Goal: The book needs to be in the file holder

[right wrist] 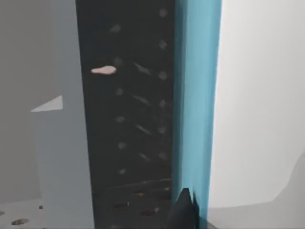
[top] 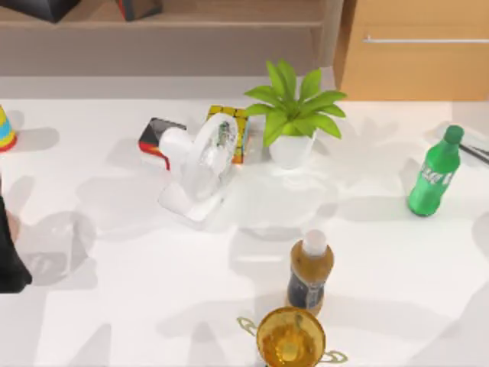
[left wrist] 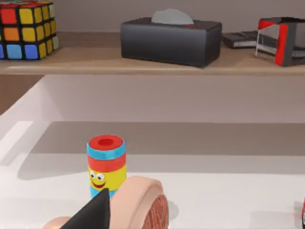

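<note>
Right gripper (right wrist: 183,210), jaw state unreadable, hangs by the upright teal-covered book (right wrist: 196,95) against the dark perforated file holder (right wrist: 126,119); the book could tip.

Two bottles (top: 310,273) (top: 433,173), two puzzle cubes (top: 231,130) (left wrist: 26,29), one plant (top: 293,115), one fan (top: 200,162).

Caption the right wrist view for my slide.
Right gripper close against the teal book, which runs alongside the dark perforated wall of the file holder.
</note>
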